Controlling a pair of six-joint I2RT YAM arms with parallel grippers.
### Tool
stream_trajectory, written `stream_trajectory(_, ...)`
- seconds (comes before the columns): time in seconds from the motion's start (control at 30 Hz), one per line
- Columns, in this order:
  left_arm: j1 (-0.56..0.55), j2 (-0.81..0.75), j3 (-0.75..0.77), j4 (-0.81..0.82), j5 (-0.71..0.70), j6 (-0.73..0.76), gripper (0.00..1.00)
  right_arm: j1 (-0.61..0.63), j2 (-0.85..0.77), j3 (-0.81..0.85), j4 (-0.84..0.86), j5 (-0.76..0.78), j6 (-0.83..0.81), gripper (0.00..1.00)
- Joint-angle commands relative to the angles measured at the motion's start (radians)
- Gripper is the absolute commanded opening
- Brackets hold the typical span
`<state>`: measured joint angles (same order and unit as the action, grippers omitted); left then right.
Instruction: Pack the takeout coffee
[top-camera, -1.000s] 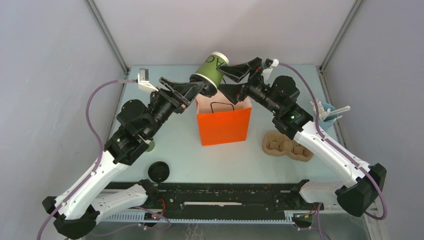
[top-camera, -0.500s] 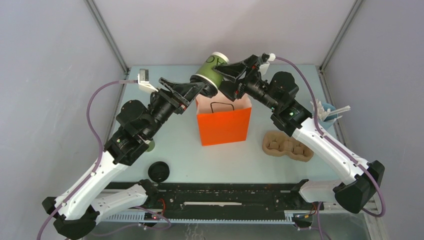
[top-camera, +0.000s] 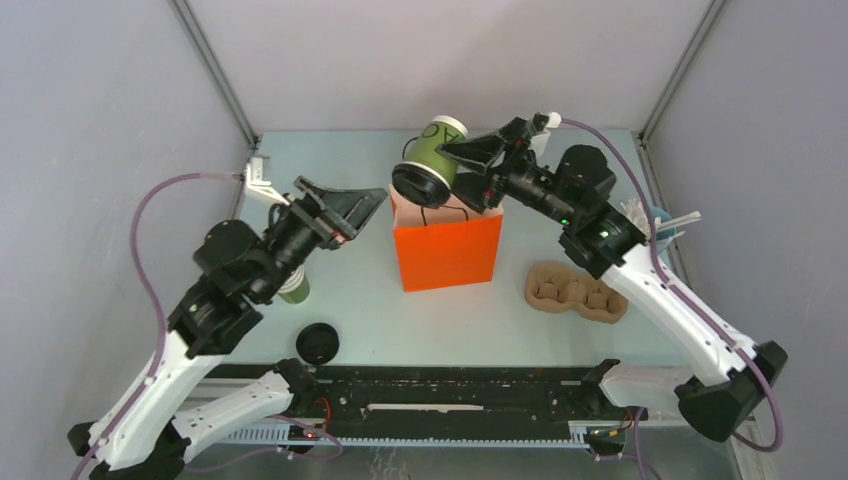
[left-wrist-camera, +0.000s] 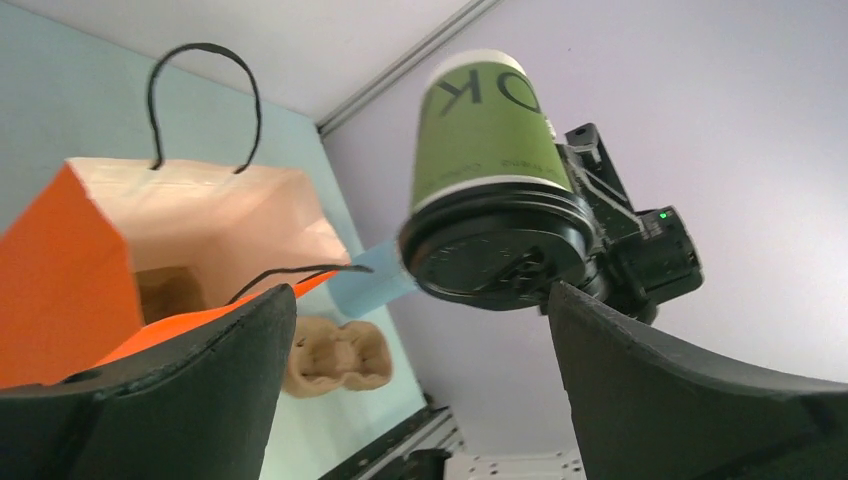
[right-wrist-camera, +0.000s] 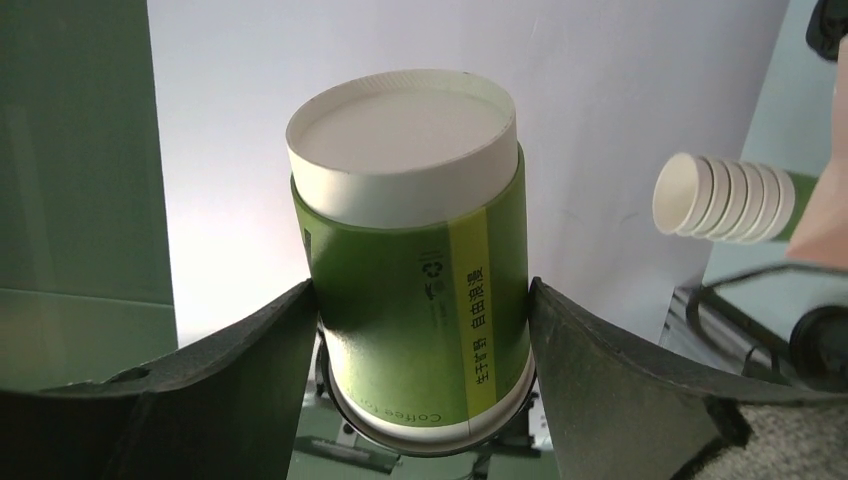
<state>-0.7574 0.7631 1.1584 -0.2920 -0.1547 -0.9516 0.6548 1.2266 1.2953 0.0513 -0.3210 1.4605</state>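
Note:
The takeout coffee (top-camera: 438, 150), an olive-green cup with a black lid (top-camera: 418, 183), hangs tilted over the back edge of the orange paper bag (top-camera: 447, 255), lid facing the left arm. My right gripper (top-camera: 447, 170) is shut on the cup's body; in the right wrist view both fingers press the green wall (right-wrist-camera: 420, 260) near the lid end, with the white base tilted toward the camera. My left gripper (top-camera: 362, 212) stands open and empty, left of the bag and apart from the cup. From the left wrist view, the lid (left-wrist-camera: 495, 255) sits beyond its spread fingers, and the bag's open mouth (left-wrist-camera: 190, 225) is lower left.
A brown pulp cup carrier (top-camera: 573, 291) lies right of the bag. A loose black lid (top-camera: 317, 342) rests near the front rail. Another green cup (top-camera: 293, 290) is partly hidden under the left arm. A nested stack of lidless cups (right-wrist-camera: 725, 197) stands upright. A blue holder with white sticks (top-camera: 655, 218) is at the right edge.
My left gripper let go of the cup, opened wide and pulled back to the left. The right gripper closed on the cup and now carries it alone, tilted more lid-down.

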Motion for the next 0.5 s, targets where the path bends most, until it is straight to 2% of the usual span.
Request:
stream_trajectory(0.0, 0.004, -0.052, 0.133, -0.228, -0.004, 0.210, 1.00, -0.049, -0.139, -0.008, -0.134, -0.124, 0.066, 0.82)
stream_trajectory(0.17, 0.006, -0.049, 0.199, -0.364, 0.067, 0.294, 1.00, -0.143, -0.308, -0.113, -0.348, -0.298, 0.224, 0.80)
stream_trajectory(0.33, 0.005, -0.041, 0.190, -0.384, 0.096, 0.272, 1.00, -0.182, -0.422, -0.185, -0.651, -0.423, 0.242, 0.78)
stream_trajectory(0.47, 0.006, -0.047, 0.133, -0.371, 0.138, 0.231, 0.99, -0.183, -0.478, -0.309, -0.718, -0.488, 0.269, 0.78)
